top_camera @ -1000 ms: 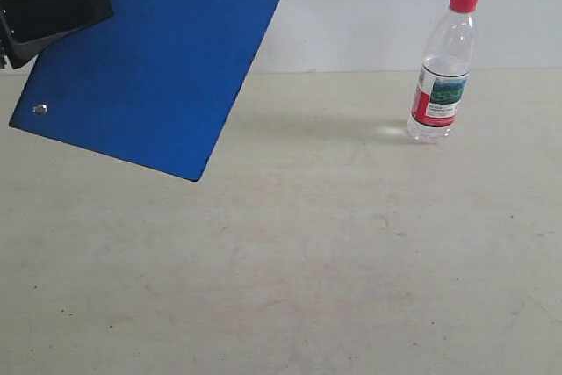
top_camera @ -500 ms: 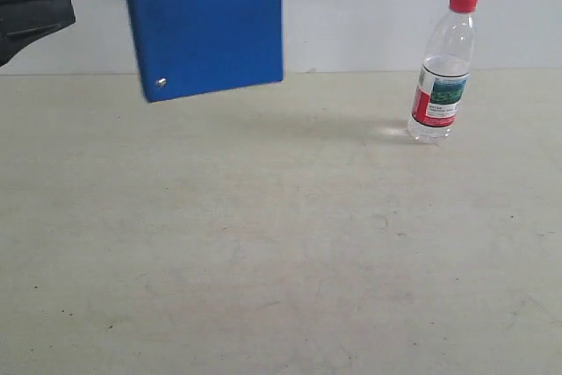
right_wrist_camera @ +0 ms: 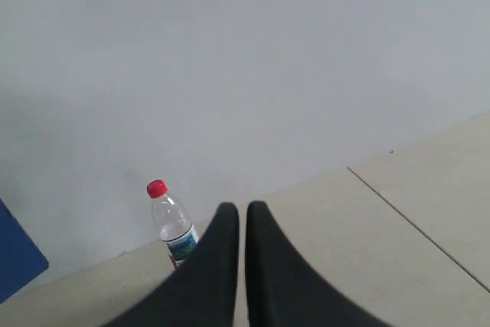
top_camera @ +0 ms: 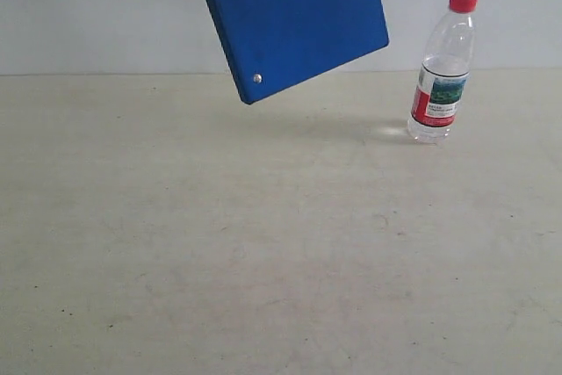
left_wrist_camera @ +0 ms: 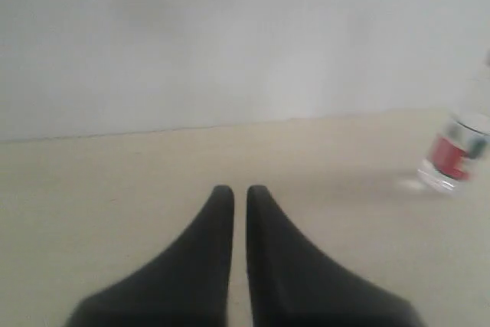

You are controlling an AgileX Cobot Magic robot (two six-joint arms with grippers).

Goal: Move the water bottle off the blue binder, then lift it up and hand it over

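The water bottle [top_camera: 443, 68] stands upright on the table at the back right, red cap on top; it also shows in the left wrist view [left_wrist_camera: 453, 155] and the right wrist view [right_wrist_camera: 172, 223]. The blue binder [top_camera: 290, 17] hangs tilted in the air above the table's back middle, its top cut off by the frame, so what holds it is hidden. A corner of the blue binder [right_wrist_camera: 17, 259] shows in the right wrist view. My left gripper [left_wrist_camera: 240, 191] is shut and empty. My right gripper [right_wrist_camera: 242, 207] is shut and empty. Neither gripper shows in the exterior view.
The beige table [top_camera: 281, 252] stretches across the exterior view, with a white wall [top_camera: 88, 15] behind it. A seam in the table [right_wrist_camera: 413, 223] runs through the right wrist view.
The blue binder has moved right and tilted, away from the left side. The left gripper, seen at the left edge before, has left the exterior view. The bottle has not moved.
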